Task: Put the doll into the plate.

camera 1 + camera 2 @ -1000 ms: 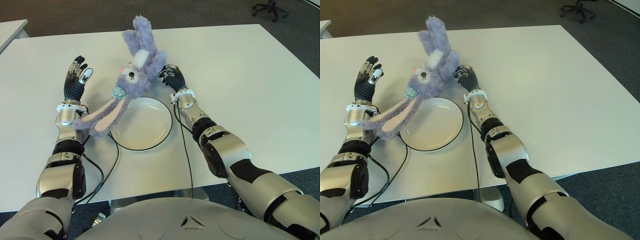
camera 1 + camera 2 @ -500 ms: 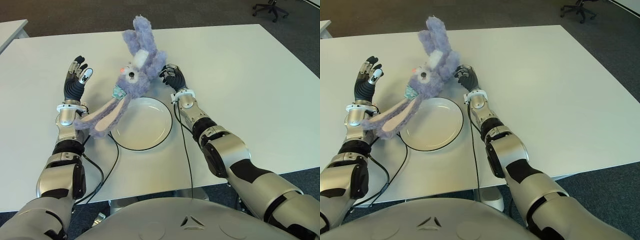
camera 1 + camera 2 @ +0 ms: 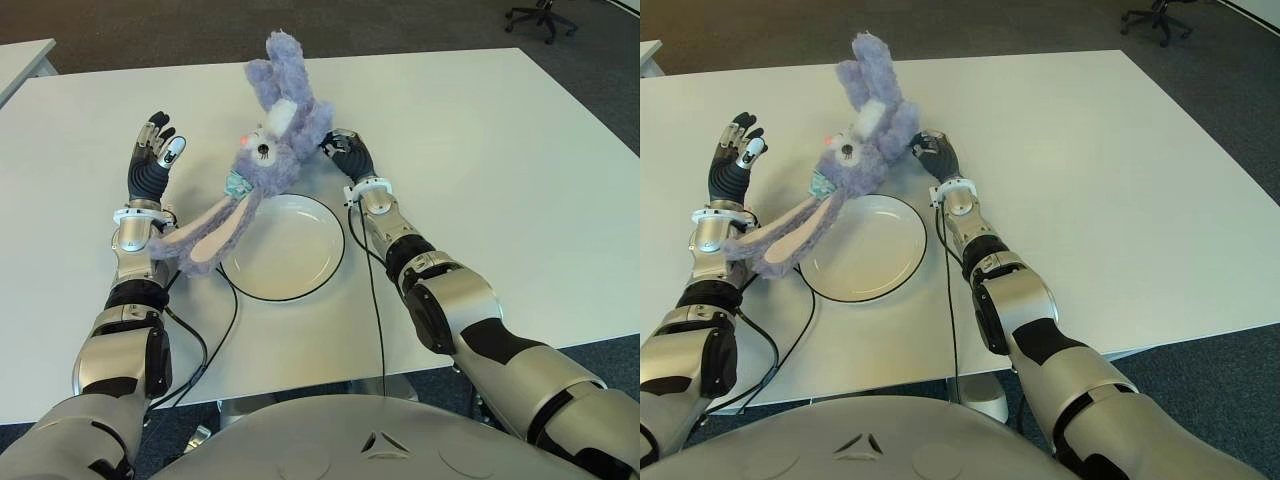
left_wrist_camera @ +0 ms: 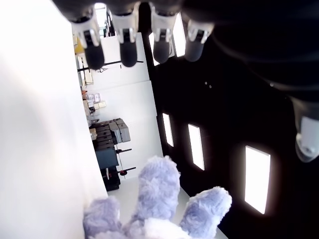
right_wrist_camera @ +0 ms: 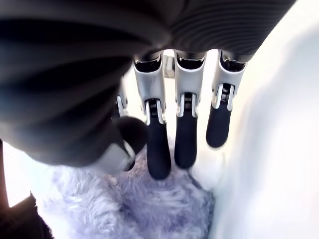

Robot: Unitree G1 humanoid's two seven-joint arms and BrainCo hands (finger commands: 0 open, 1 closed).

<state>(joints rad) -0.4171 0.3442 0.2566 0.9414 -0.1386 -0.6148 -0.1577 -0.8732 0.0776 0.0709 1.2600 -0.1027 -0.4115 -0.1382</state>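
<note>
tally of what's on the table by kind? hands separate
Plush dolls: 1, purple bunny
Plates: 1, white plate
Robot hands: 2, left hand open, right hand at the bunny's far side
Total: 4

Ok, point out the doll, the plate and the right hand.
doll (image 3: 268,150), left eye view, on its face.
plate (image 3: 290,250), left eye view, bare centre.
right hand (image 3: 345,155), left eye view, back of the hand beside the doll.
</note>
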